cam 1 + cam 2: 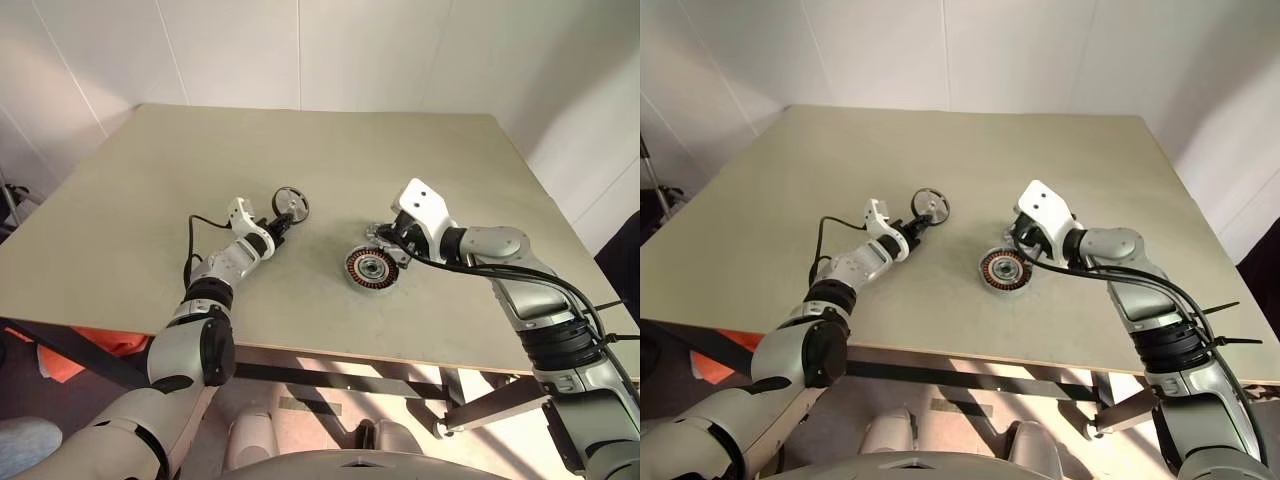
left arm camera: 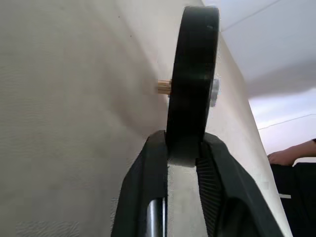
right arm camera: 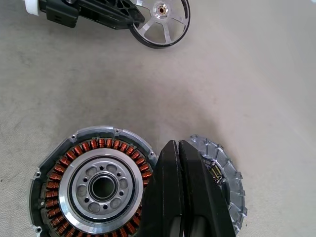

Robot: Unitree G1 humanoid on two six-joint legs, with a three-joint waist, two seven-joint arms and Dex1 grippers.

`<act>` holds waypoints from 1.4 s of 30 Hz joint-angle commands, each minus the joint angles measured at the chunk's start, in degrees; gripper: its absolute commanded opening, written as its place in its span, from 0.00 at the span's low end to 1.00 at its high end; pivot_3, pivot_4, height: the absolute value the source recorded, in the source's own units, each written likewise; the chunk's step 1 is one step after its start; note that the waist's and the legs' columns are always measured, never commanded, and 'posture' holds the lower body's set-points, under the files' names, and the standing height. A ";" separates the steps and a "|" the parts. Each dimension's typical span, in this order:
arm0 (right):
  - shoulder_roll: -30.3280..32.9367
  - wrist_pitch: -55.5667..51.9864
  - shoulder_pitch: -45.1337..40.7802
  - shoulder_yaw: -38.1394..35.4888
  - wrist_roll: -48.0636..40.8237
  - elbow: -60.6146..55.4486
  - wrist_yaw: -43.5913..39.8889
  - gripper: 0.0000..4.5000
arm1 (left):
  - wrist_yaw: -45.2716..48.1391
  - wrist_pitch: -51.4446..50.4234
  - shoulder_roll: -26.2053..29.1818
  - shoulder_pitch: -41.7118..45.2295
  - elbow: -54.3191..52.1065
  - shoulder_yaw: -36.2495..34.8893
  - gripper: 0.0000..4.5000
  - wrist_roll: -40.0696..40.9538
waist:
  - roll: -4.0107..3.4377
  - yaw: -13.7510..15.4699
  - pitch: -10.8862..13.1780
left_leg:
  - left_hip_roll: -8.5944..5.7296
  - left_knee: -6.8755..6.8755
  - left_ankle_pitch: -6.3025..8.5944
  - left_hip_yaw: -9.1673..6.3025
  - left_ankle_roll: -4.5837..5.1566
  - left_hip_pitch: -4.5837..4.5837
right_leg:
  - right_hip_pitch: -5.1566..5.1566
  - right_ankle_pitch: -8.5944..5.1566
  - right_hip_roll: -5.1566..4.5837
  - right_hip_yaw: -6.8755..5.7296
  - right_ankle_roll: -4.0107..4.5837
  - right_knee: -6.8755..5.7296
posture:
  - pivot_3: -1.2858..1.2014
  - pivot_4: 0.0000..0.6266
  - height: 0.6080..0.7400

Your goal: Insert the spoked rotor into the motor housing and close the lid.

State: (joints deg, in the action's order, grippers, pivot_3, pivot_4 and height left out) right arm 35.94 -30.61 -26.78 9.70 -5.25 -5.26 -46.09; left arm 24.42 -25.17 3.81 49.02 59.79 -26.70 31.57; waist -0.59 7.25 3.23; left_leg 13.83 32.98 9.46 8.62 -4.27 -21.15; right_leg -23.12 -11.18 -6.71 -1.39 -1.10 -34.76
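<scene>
Pale walls behind a plain beige table (image 1: 300, 150). Left of centre, spoked rotor (image 1: 290, 205): dark rim, silvery spokes, brass hub, pinched at its rim by left gripper (image 1: 279, 228). Near centre, motor housing (image 1: 372, 267): silver puck, copper-orange windings, central bearing. Just beside it, grey notched lid (image 3: 224, 173), partly hidden under right gripper (image 3: 178, 153), fingers pressed together, empty.
</scene>
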 commanded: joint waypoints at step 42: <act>8.15 4.91 -1.41 -6.34 5.12 7.54 4.90 0.00 | 1.89 -55.61 -7.15 -9.21 -29.95 5.61 0.09 14.90 | 0.05 -0.31 0.04 | -0.13 0.02 0.11 0.11 0.19 -0.18 | -0.11 -0.02 -0.20 -0.06 -0.02 0.09 | 0.52 0.00 1.00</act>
State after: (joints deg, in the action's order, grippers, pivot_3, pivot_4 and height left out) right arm 43.77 -26.65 -26.74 5.16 -0.08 3.85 -41.39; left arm 26.42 -81.15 -3.04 39.56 30.85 -20.15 45.53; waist -0.54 6.94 3.27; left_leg 13.70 33.00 9.56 8.74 -4.08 -21.33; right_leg -23.23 -11.20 -6.90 -1.44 -1.12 -34.67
